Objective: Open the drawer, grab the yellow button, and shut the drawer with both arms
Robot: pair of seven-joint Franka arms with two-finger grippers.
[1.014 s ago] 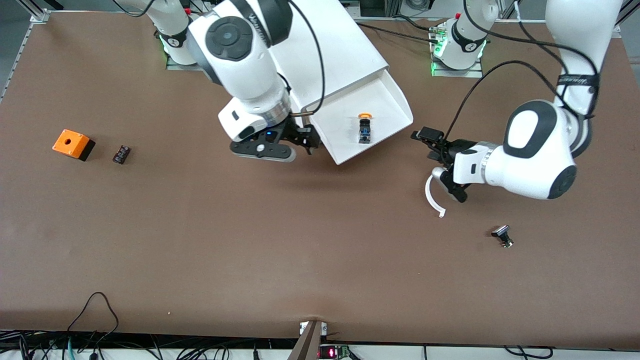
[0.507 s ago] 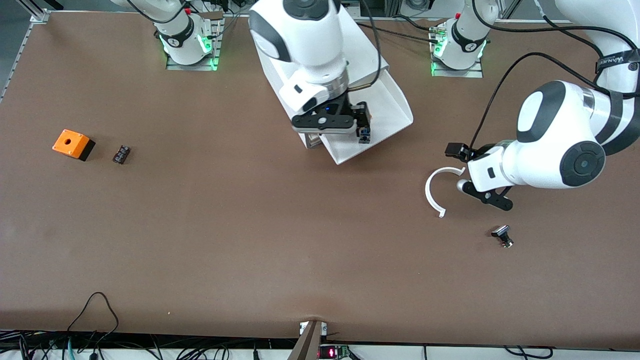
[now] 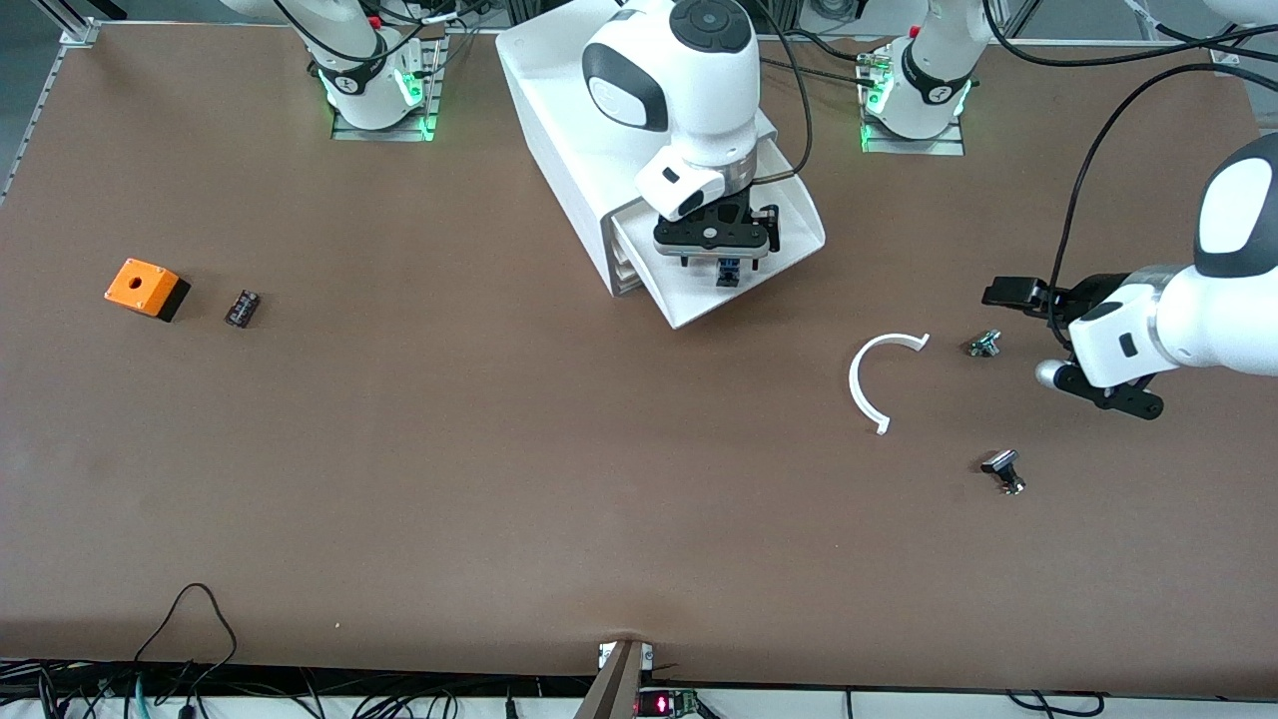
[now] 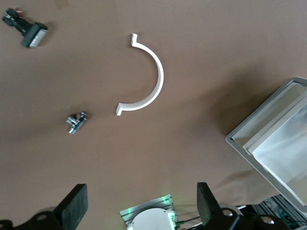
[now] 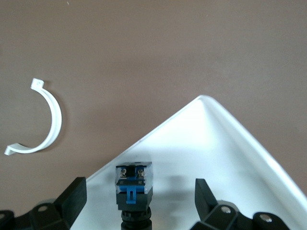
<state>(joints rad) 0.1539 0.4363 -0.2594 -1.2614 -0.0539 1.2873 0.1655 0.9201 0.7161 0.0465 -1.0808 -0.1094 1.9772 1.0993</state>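
- Right gripper (image 3: 713, 262): black two-finger, jaws spread wide with nothing between them yet, hanging over the open drawer; in the right wrist view (image 5: 136, 203) you see its fingers straddling the button without touching it.
- Button (image 3: 729, 272): tiny push button, blue and black body, its cap hidden under the gripper; it lies in the drawer near the drawer's front edge, not yet taken.
- Drawer (image 3: 789, 235): shallow wide white plastic tray, highest in the white box cabinet (image 3: 559, 110), pulled well out. You may count the opening step as done.
- Left gripper (image 3: 1038, 330): black two-finger, jaws fully apart and holding nothing, hovering well away from the drawer toward the left arm's end of the table; this arm waits.
- White plastic half-ring (image 3: 874, 377): flat on the table, nearer the front camera than the drawer, between the drawer and the left gripper.
- Two small black-and-silver parts (image 3: 983, 345) (image 3: 1003, 471): beside the half-ring, farther from the drawer.
- Orange cube with a hole (image 3: 146, 288) and small dark part (image 3: 242, 308): well apart from the drawer, toward the right arm's end.
- Remaining, by your reckoning: close on the button, lift it out, then shut the drawer.
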